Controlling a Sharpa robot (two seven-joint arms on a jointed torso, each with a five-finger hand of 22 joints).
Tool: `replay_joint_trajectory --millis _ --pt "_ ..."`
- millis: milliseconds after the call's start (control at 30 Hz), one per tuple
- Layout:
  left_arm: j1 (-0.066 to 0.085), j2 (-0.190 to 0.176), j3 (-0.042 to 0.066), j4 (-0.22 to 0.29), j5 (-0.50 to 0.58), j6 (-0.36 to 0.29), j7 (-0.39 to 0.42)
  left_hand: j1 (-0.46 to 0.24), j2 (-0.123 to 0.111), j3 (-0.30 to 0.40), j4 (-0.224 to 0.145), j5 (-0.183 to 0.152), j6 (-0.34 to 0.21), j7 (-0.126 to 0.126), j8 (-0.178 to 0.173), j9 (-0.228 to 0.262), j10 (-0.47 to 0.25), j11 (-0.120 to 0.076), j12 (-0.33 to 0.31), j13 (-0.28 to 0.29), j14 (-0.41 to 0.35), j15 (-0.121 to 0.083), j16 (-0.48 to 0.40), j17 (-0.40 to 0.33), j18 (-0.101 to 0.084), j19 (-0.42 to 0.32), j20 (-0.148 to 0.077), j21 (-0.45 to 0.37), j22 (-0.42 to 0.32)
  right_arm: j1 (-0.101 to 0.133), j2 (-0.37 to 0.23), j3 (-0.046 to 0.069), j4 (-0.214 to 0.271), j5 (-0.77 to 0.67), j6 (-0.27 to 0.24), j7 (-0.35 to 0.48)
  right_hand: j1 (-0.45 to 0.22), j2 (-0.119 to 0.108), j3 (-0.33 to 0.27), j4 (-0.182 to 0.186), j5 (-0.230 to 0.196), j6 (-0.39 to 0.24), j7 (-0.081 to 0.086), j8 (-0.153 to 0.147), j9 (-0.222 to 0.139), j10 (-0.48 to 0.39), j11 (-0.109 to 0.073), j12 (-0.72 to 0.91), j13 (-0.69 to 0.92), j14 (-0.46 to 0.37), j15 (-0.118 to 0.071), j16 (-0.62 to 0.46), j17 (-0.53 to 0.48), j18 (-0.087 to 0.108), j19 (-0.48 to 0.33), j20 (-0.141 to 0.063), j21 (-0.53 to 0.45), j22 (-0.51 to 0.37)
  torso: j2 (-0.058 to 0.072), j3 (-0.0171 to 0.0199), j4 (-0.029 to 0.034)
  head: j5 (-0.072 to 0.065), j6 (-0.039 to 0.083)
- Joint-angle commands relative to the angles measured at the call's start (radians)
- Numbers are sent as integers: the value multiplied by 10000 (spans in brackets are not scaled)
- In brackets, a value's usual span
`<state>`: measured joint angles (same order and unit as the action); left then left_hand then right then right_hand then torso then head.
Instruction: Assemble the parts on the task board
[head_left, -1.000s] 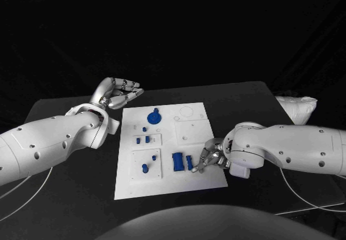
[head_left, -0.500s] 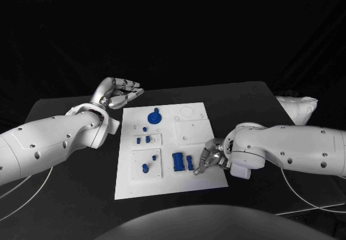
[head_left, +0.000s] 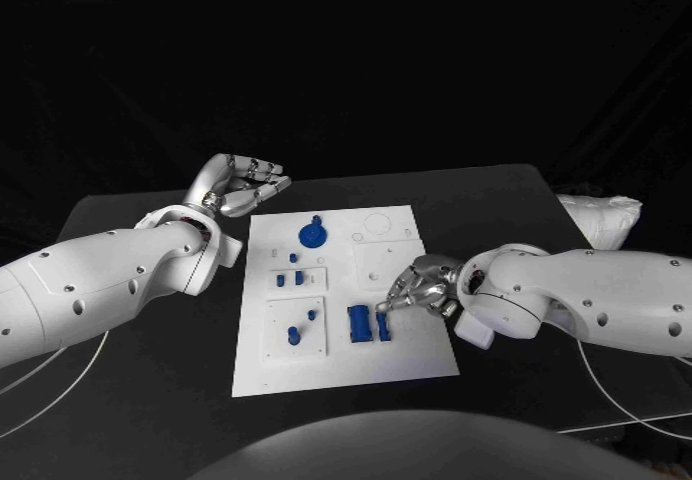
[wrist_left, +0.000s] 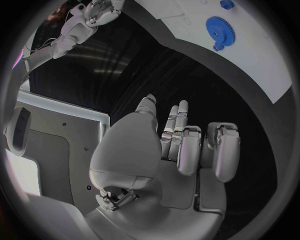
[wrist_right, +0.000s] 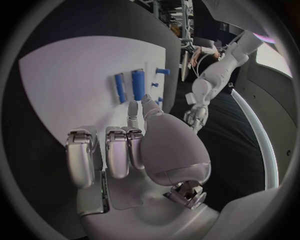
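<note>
Blue parts (head_left: 361, 322) dot the white board (head_left: 389, 365) at mid-table. The right hand (head_left: 415, 290) hovers at its right edge, fingers curled, empty; the left hand (head_left: 238, 186), also curled, waits far left.

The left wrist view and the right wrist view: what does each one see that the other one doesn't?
Only the left wrist view shows the left robot hand up close with fingers curled, beside the board, and the blue gear. Only the right wrist view shows the right robot hand up close over the board and two upright-looking blue bars. Both show the white board.
</note>
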<state>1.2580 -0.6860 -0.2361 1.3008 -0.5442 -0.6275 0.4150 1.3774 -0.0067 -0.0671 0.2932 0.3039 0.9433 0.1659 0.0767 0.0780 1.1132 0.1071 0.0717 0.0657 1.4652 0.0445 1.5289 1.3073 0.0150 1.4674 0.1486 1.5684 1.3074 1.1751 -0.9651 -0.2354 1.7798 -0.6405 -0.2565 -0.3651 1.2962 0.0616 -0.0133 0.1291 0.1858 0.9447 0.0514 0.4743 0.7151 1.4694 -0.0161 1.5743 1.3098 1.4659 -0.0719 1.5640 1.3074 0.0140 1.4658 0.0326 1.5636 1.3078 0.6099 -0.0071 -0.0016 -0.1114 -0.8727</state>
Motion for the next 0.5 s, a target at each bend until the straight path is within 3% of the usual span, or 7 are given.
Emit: replay_joint_trajectory --millis 33,100,167,200,333,433,500 --pt "3 -58 6 142 186 -109 236 38 91 -81 -9 43 35 -21 71 18 50 -2 12 7 449 -33 -170 1204 -94 853 14 -159 2560 28 241 31 -290 2241 -1803 4018 73 163 27 172 253 -661 386 -688 -468 1014 366 -35 2610 124 346 -882 500 302 -382 339 -1538 1906 14 42 -40 235 1" --pt "-6 -111 5 249 461 -227 364 51 142 -166 -8 46 62 -32 92 25 66 -9 4 6 207 -47 -425 700 3 538 4 -484 2430 52 494 73 -587 2729 -1977 5077 135 138 -4 298 299 -991 702 -1096 -883 791 651 -208 2479 -1496 645 -2476 -1981 801 -2531 636 -4072 781 20 54 -37 361 106" --pt "-19 -166 5 376 793 -354 545 64 196 -288 -9 47 96 -44 122 35 80 -25 -6 5 -222 -63 -911 -143 183 -61 -9 -1124 2179 83 783 118 -919 3056 -2043 5961 77 182 -45 583 499 -1426 895 -1414 -1210 -2686 834 -3243 381 -4234 883 -5181 -5486 1356 -5397 852 -7622 -846 19 70 -22 445 351" --pt "-30 -213 5 487 1071 -453 692 60 243 -385 -15 48 151 -61 161 49 95 -39 -10 6 -759 -78 -1544 -1125 394 -788 -19 -1938 1861 106 994 152 -1157 3261 -2004 6493 -62 141 -159 917 698 -1930 1011 -1719 -1483 -5791 1024 -6657 -1941 -5395 1131 -6350 -6293 1397 -6219 984 -8778 -1444 28 90 -29 500 484" --pt "-58 -363 5 821 2033 -675 1161 -72 392 -660 -48 56 239 -68 220 68 113 -29 -20 6 -3128 -58 -4503 -4927 1167 -3753 10 -5631 350 153 1576 238 -1769 3862 -1717 7581 -512 -28 -692 1519 822 -3210 1471 -2376 -2182 -7732 1916 -10061 -4714 -7500 2069 -8746 -7688 1080 -7816 1520 -11068 -2878 59 145 -72 663 859" --pt "-139 -446 8 1019 2700 -698 1580 -352 561 -942 -86 70 220 7 229 67 -4 82 -28 5 -4680 118 -6743 -6754 1641 -6074 173 -9255 -1374 169 1955 283 -2128 4371 -1405 8135 -1260 173 -1230 1540 493 -4683 1305 -2954 -2825 -8971 2547 -11701 -6459 -8899 2650 -10317 -8809 824 -9073 1902 -12840 -4180 74 188 -103 758 1055" --pt "-272 -495 17 1137 3111 -635 1872 -606 572 -1204 -1 -29 101 140 232 65 -221 176 14 14 -5311 398 -8063 -7588 1677 -6510 423 -10720 -2401 175 2166 303 -2323 4638 -1173 8385 -1781 286 -1523 1582 -23 -6339 1065 -3549 -3777 -10125 2488 -12437 -7117 -10073 2646 -11128 -9341 718 -10079 1996 -13783 -4833 79 207 -99 798 1188"
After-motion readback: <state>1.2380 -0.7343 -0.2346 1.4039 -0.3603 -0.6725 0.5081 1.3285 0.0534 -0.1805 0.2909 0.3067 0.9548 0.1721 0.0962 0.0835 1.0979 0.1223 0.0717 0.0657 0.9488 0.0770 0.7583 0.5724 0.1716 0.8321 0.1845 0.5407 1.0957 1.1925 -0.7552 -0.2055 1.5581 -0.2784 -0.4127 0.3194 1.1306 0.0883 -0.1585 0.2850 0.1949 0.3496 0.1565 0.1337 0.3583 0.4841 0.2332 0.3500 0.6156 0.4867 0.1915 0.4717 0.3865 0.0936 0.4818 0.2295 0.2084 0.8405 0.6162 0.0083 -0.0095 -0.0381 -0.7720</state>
